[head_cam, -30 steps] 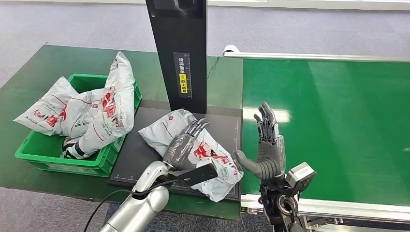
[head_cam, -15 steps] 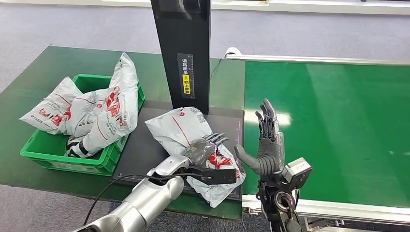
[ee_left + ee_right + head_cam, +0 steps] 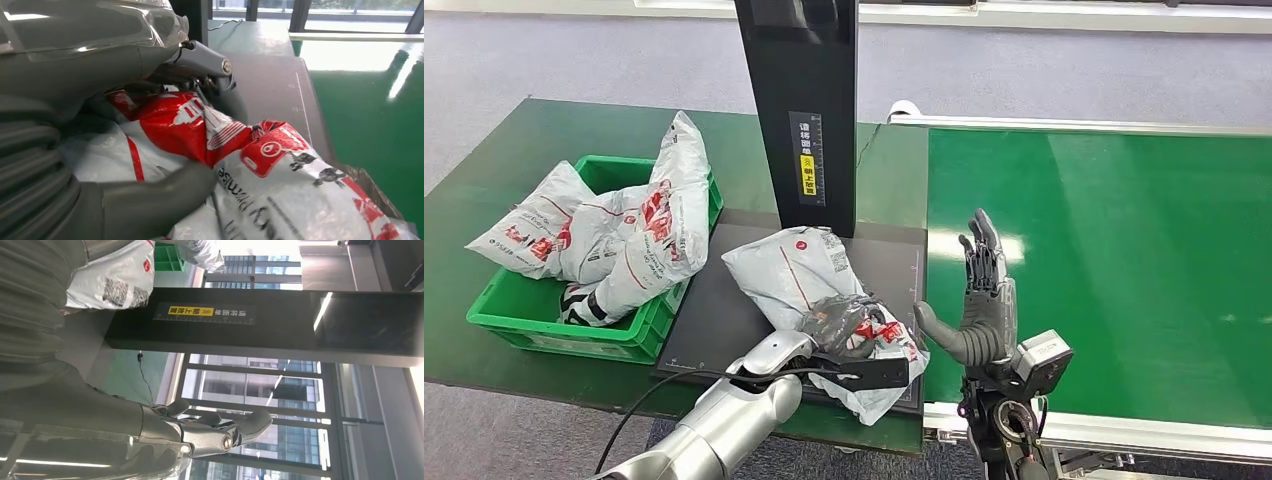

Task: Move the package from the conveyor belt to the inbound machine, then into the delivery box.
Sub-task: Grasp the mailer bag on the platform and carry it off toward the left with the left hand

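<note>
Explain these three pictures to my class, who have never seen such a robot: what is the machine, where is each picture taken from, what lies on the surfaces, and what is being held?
This is a humanoid robot with two silver arms ending in many-fingered hands. The wide picture is the robot's own view from high on its body, looking down. The other two come from cameras at its wrists, so they look tilted.

In front lies a black scanning plate with a black post, the inbound machine. Left of it stands a green box holding several white and red packages. On the right runs a green conveyor belt.

The left hand grips a white and red package lying on the plate. The right hand holds nothing, fingers pointing up, beside the plate.
</note>
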{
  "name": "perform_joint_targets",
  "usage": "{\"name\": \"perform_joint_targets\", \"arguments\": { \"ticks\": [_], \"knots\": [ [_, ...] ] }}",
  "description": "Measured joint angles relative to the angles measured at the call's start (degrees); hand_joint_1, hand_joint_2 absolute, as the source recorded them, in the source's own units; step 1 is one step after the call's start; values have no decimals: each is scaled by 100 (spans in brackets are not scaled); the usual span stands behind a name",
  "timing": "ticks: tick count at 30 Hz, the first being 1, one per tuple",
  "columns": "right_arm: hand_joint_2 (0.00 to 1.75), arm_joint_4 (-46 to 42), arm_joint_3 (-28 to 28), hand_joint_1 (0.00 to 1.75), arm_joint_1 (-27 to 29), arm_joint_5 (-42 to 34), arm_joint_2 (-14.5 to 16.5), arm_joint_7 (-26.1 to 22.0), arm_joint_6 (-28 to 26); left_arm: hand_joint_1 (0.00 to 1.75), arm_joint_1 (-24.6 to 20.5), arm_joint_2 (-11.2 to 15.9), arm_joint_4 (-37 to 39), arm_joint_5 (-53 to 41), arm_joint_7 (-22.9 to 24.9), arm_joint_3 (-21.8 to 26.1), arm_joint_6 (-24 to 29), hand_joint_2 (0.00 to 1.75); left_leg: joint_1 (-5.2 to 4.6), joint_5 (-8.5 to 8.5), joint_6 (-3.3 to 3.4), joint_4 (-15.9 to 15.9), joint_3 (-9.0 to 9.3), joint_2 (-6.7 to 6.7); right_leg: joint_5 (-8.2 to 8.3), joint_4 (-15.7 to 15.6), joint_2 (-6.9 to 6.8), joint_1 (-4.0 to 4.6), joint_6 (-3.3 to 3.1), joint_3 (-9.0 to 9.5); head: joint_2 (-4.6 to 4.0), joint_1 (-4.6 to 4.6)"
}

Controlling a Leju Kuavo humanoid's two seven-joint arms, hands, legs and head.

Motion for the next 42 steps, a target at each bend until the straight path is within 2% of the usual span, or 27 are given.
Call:
{"name": "perform_joint_targets", "arguments": {
  "ticks": [23, 25, 27, 28, 31, 33, 35, 38, 40, 42],
  "knots": [
    [175, -111, -162, 0, 126, 27, 8, 72, 20, 175, 237, 136, -297, -38, 50, 280, 46, 175, 5, -1, -2, -1, -22, 8, 1, 1, 10, 5, -1, -28, 0, 1],
    [175, -113, -168, 0, 129, 26, 7, 74, 21, 175, 297, 147, -344, -56, 71, 321, 182, 175, 5, -1, -2, -1, -21, 13, 1, 1, 15, 5, -2, -28, 0, 1],
    [175, -131, -173, 0, 152, 19, 5, 76, 25, 175, 427, 173, -492, -82, 48, 398, 581, 175, 5, -1, -2, -1, -19, 20, 1, 1, 22, 6, -2, -31, 0, 2],
    [175, -162, -175, 0, 184, 4, 3, 78, 28, 175, 548, 203, -651, -59, -40, 463, 953, 175, 6, -1, -3, -1, -20, 26, 2, 2, 27, 6, -3, -36, 0, 2],
    [175, -350, -187, 0, 353, -84, -25, 95, 35, 175, 1072, 380, -1540, 225, -649, 756, 2726, 175, 9, 4, -4, 0, -49, 35, 5, 4, 35, 11, -7, -74, 0, -1],
    [175, -448, -195, 0, 426, -148, -55, 114, 27, 175, 1355, 494, -2234, 411, -1121, 925, 3497, 175, 10, 7, -4, 1, -68, 27, 6, 4, 27, 13, -8, -90, 0, -1],
    [175, -480, -191, 0, 445, -222, -82, 108, -18, 175, 1636, 533, -2867, 567, -1802, 1100, 3683, 175, 10, 6, -3, 1, -76, 27, 5, 5, 26, 13, -8, -96, 0, -1],
    [175, -485, -179, 0, 471, -336, -137, 60, -125, 175, 2039, 439, -3703, 849, -2928, 1508, 3699, 175, 8, 3, -3, 1, -88, 34, 5, 4, 30, 11, -7, -110, 0, 1],
    [175, -485, -170, 0, 490, -384, -171, 32, -171, 175, 2219, 374, -4214, 1022, -3243, 1763, 3699, 175, 5, 1, -3, 1, -93, 33, 5, 3, 29, 9, -7, -115, 0, 1],
    [175, -485, -160, 0, 503, -407, -195, 19, -196, 175, 2341, 344, -4655, 1142, -3309, 1928, 3699, 175, 4, 1, -2, 1, -94, 33, 5, 2, 29, 8, -7, -116, 0, 1]
  ]
}}
